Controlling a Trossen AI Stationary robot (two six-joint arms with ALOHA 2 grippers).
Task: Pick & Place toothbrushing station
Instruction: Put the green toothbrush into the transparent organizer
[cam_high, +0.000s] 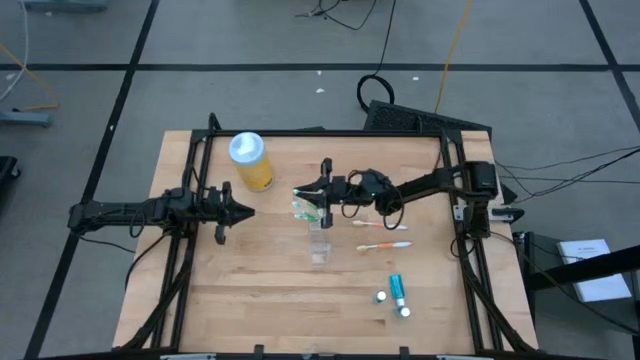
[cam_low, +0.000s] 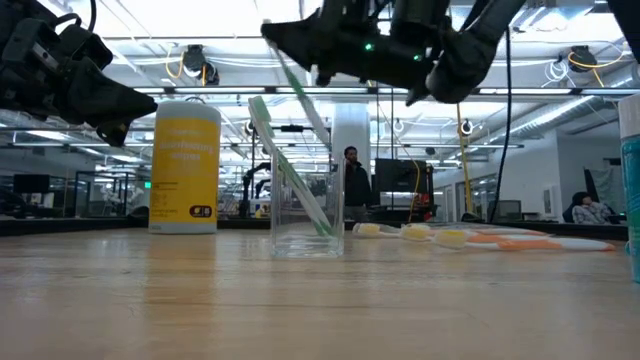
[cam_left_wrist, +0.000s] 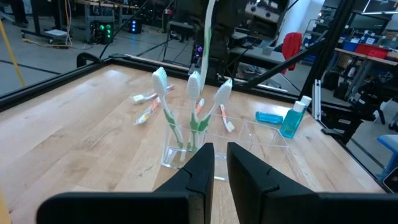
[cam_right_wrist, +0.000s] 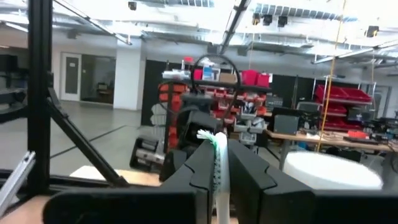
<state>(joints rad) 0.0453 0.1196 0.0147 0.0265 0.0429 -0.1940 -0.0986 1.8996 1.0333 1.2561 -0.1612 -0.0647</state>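
Note:
A small clear cup (cam_left_wrist: 181, 154) stands mid-table with green-and-white toothbrushes (cam_left_wrist: 163, 99) leaning in it, heads up. My right gripper (cam_high: 322, 190) hovers over that cup (cam_low: 307, 220), shut on another green-white toothbrush (cam_low: 300, 90). A second clear cup (cam_high: 320, 252) stands just nearer. Four orange-white toothbrushes (cam_high: 385, 236) lie flat to the right of the cups. Teal white-capped tubes (cam_high: 397, 290) lie near the front right. My left gripper (cam_high: 236, 210) waits at the left, level, shut and holding nothing. My right gripper pinches the toothbrush just below its bristle head (cam_right_wrist: 213, 144) between its two fingers; the head sticks out past the fingertips. The handle (cam_low: 305, 100) slants down and back under the gripper toward the cup. I cannot tell whether its lower end reaches inside the cup.
A yellow bottle with a pale blue lid (cam_high: 250, 160) stands at the far left of the table top. A black frame (cam_high: 330, 132) borders the table's far side and both flanks. Bare wood lies in front of the left arm and along the near edge.

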